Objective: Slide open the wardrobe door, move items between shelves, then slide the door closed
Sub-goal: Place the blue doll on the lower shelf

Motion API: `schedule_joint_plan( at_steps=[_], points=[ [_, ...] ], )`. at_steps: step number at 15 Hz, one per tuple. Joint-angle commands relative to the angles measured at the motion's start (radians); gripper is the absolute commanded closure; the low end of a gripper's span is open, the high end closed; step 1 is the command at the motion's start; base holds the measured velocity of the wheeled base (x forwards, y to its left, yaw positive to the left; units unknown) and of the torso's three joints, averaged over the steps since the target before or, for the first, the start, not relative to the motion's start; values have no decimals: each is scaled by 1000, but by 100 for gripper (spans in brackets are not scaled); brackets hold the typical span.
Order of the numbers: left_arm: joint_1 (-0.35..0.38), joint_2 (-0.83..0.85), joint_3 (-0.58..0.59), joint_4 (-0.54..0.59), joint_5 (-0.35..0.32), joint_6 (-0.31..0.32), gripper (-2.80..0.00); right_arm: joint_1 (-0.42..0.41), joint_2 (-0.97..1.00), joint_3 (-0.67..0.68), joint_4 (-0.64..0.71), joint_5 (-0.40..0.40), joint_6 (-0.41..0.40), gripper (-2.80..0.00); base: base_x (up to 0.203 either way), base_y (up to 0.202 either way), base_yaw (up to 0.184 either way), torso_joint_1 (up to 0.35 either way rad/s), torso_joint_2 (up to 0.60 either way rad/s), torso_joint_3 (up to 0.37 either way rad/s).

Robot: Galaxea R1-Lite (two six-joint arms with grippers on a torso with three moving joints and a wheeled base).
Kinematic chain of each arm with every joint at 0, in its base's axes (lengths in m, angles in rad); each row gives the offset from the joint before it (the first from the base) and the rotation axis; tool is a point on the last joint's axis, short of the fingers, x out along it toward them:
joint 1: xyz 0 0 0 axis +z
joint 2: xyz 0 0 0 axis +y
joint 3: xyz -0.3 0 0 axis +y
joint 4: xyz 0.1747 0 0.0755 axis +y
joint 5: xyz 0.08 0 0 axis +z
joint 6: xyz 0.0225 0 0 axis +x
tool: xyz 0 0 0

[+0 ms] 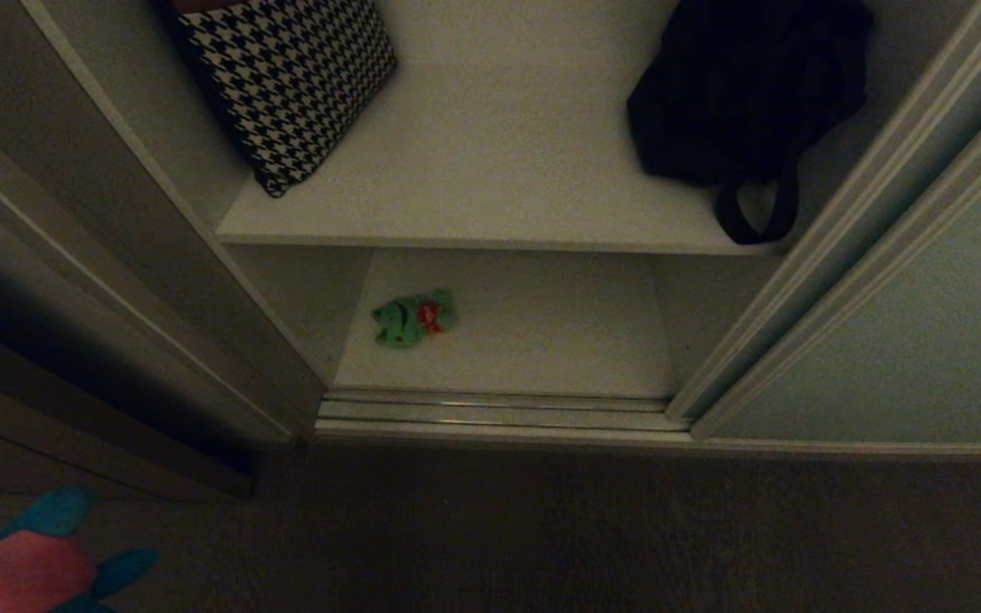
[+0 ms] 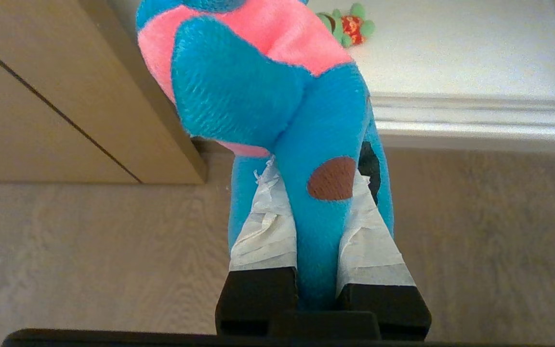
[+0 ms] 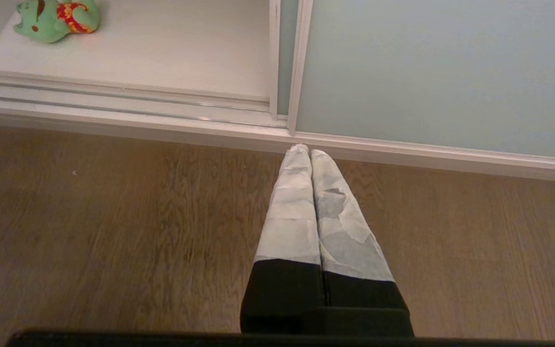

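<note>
Wardrobe door (image 1: pixel 908 340), the pale grey-green sliding panel in its slim light frame, stands pushed aside at the right of the opening, its lower edge riding in the ribbed floor track (image 1: pixel 490 413), so the white interior is exposed. Two shelves show inside: the upper shelf (image 1: pixel 490 170) carries a houndstooth bag (image 1: pixel 290 81) leaning at its left rear corner and a black bag (image 1: pixel 746 94) slumped at its right side, one strap hanging over the front edge. On the lower shelf (image 1: pixel 542 340), just behind the track, the green plush toy (image 1: pixel 412 318) with its red patch lies near the left edge, well away from the right side. Dark wood floor (image 1: pixel 542 536) runs in front of the wardrobe, and a brown wooden frame (image 1: pixel 73 366) flanks the opening on the left. Out over that floor, short of the track, the left gripper (image 2: pixel 321 193) has its taped fingers (image 2: pixel 263 226) clamped on the teal-blue plush toy (image 2: pixel 258 82), pinching a blue limb so that the pink back faces away from the wrist; the toy also peeks into the lower left corner of the head view. The right gripper (image 3: pixel 310 152) hangs idle above the floor near the door's leading edge, fingers pressed together with nothing between them.
</note>
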Motion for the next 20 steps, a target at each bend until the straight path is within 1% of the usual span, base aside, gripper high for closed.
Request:
schedule_joint_plan(
  at_steps=[1,7,20],
  points=[
    [0,1,0,-2,3,-13,0,0,0,0,0,-1,-2,0,0,0,0,0,0,0],
    [0,2,0,-3,3,-11,0,0,0,0,0,-1,0,0,0,0,0,0,1,-26],
    [0,2,0,-5,3,-16,0,0,0,0,0,1,-1,0,0,0,0,3,2,-191]
  ],
)
